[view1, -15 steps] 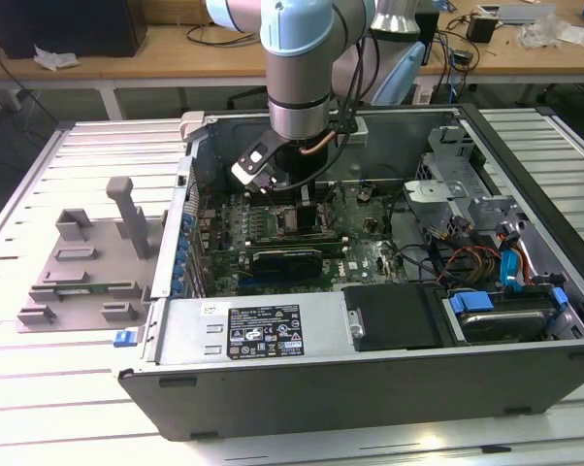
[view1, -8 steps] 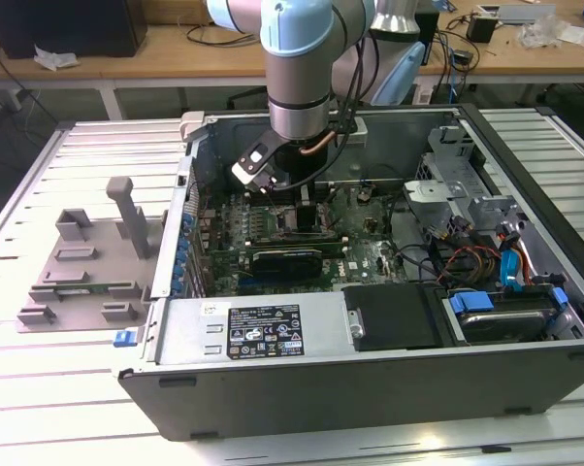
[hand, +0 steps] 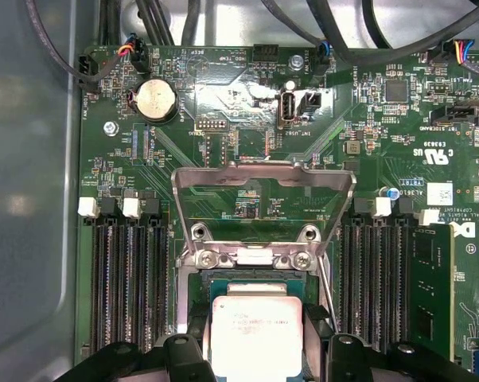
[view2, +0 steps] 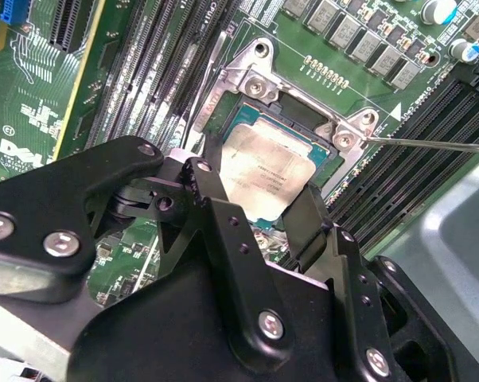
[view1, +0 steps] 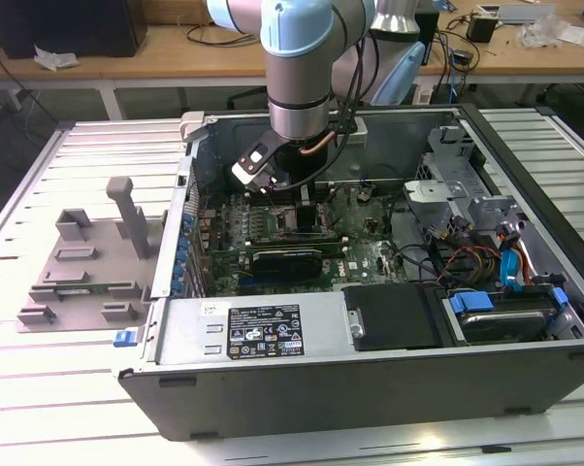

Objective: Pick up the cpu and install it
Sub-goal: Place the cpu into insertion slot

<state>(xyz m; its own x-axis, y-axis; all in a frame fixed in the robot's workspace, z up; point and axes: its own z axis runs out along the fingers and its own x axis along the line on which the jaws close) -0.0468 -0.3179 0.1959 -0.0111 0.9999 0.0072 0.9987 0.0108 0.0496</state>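
**Cpu held at the socket inside the open computer case**

The computer case (view1: 370,388) lies on its side on a slatted table (view1: 40,388), with its open side facing up. The arm comes down into the middle of the case. There the gripper (view2: 255,187) pinches the cpu (view2: 263,167), with its two black fingers (view2: 212,203) set against opposite edges of the chip.

The cpu lies level within the socket frame (view2: 259,76), silver top upward, on the green motherboard (hand: 223,103) that covers the floor of the case. I cannot tell whether the cpu is fully seated. The hinged metal load plate (hand: 263,169) stands raised, and a thin lever (view2: 430,145) juts out sideways.

The case also holds rows of black memory slots (hand: 128,278), a coin battery (hand: 156,99), bundled cables (view1: 467,257) and a drive with blue clips (view1: 505,325) in its corner at the exterior view's right.

Outside the case, at the exterior view's left, a grey plastic tray (view1: 79,282) with upright posts rests on the table.
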